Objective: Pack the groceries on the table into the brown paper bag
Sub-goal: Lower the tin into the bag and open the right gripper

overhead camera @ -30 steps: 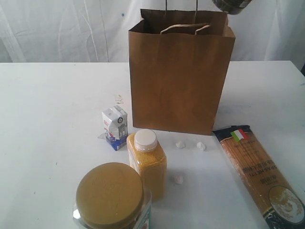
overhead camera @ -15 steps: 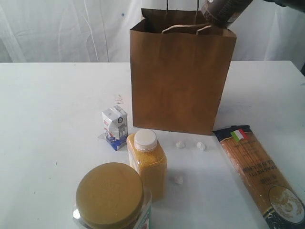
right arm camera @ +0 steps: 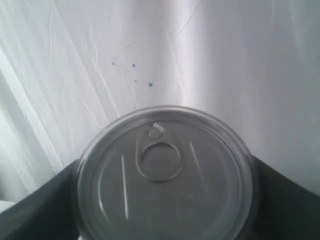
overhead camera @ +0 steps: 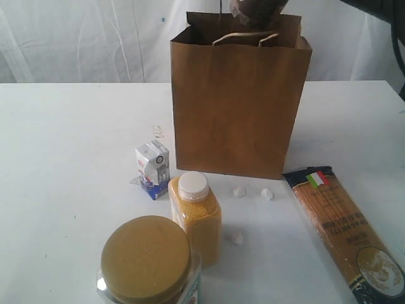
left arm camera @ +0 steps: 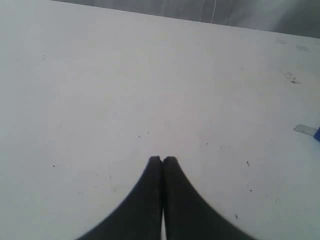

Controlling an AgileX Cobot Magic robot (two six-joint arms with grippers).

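The brown paper bag (overhead camera: 237,107) stands upright and open on the table (overhead camera: 63,158). Just above its mouth hangs the dark silver-lidded jar (overhead camera: 256,11), with my right gripper (right arm camera: 162,200) shut on its sides; its ring-pull lid (right arm camera: 162,170) fills the right wrist view. In front of the bag stand the small white-blue carton (overhead camera: 152,166), the yellow white-capped bottle (overhead camera: 196,218) and the clear yellow-lidded jar (overhead camera: 147,259). The spaghetti packet (overhead camera: 345,234) lies flat at the right. My left gripper (left arm camera: 162,159) is shut and empty over bare tabletop (left arm camera: 150,75).
Small white crumbs (overhead camera: 267,194) lie between the bag and the bottle. A white curtain (overhead camera: 82,38) hangs behind the table. My right arm (overhead camera: 380,7) enters from the top right corner. The bag's twisted handles (overhead camera: 243,37) stick up at its mouth.
My right gripper has carried the dark jar leftward, from above the bag's right corner to over the middle of its mouth. The left gripper has not moved.
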